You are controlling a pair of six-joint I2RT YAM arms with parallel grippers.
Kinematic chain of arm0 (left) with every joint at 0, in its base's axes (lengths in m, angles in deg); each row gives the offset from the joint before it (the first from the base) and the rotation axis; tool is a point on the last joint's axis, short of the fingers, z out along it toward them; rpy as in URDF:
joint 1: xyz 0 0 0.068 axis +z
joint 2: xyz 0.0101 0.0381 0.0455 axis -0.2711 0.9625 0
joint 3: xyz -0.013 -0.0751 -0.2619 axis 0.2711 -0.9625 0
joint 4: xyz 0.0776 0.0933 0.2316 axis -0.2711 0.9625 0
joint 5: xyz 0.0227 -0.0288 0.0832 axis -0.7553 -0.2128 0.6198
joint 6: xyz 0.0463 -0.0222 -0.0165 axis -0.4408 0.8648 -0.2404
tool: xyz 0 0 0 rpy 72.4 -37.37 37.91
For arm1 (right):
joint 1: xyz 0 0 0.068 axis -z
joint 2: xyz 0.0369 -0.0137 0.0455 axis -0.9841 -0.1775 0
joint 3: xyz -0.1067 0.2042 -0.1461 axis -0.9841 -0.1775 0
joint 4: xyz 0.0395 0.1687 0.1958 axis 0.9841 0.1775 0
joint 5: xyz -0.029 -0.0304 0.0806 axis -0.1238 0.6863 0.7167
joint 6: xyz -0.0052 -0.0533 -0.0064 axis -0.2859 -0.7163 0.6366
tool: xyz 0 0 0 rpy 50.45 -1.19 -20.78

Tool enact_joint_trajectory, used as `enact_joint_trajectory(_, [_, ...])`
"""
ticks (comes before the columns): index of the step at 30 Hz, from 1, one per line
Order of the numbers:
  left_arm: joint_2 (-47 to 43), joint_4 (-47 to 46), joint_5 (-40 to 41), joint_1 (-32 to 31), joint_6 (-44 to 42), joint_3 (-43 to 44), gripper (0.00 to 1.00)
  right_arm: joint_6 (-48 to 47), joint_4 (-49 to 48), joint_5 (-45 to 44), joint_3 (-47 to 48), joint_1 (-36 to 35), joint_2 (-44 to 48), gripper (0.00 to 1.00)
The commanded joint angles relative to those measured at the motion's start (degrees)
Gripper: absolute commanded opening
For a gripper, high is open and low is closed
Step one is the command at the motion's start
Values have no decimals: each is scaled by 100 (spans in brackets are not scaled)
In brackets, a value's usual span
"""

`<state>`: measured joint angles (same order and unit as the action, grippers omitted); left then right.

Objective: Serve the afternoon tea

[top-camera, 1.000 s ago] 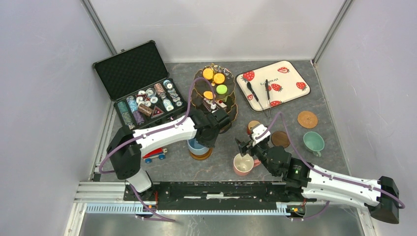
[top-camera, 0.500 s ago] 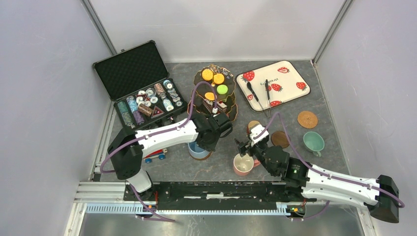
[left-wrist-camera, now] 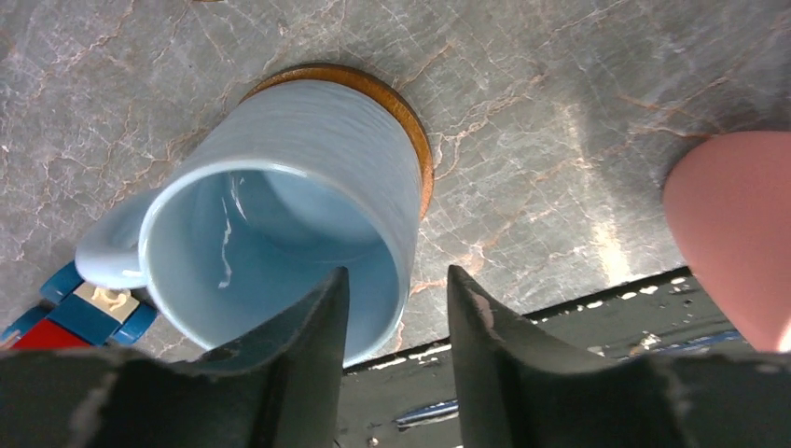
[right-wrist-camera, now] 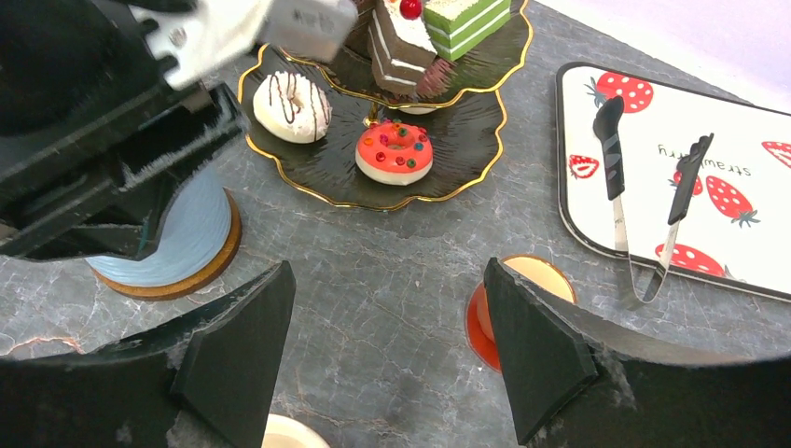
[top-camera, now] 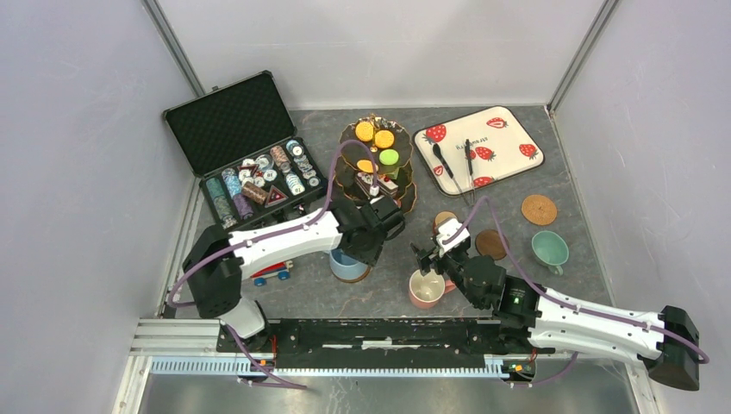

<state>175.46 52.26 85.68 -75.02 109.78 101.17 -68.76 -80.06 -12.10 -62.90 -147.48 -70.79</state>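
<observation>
One toy car (left-wrist-camera: 70,313) beside blue mug (left-wrist-camera: 280,187)

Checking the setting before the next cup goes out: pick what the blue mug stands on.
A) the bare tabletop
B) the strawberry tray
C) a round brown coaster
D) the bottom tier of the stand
C: in the left wrist view the blue mug stands upright on a round brown coaster, whose rim shows past the mug's base.

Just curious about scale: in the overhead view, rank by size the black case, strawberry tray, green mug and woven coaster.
1. black case
2. strawberry tray
3. green mug and woven coaster, too alike to rank
</observation>
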Motion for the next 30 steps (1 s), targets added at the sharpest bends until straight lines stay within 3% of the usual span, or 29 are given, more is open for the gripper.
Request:
enact_joint_trajectory(1, [-605,-84,170,-22,11,67,53,-34,-122,-50,94,14,-44,82])
enact_joint_trajectory(11, [-2206,-328,359,-22,-439,-355,71,-7,97,-352,257,13,-172,82])
enact_joint_trajectory(19, [-4016,-749,1005,-20,-1194,-807,87,580,562,-1493,513,311,-562,88])
enact_joint_trajectory(26, [-4720,-1558,2069,-18,-2060,-488,98,1797,826,284,641,1740,-859,88])
enact_joint_trajectory(30, [-4674,-2122,2210,-19,-2652,-163,100,2156,812,1366,862,2145,-1369,87])
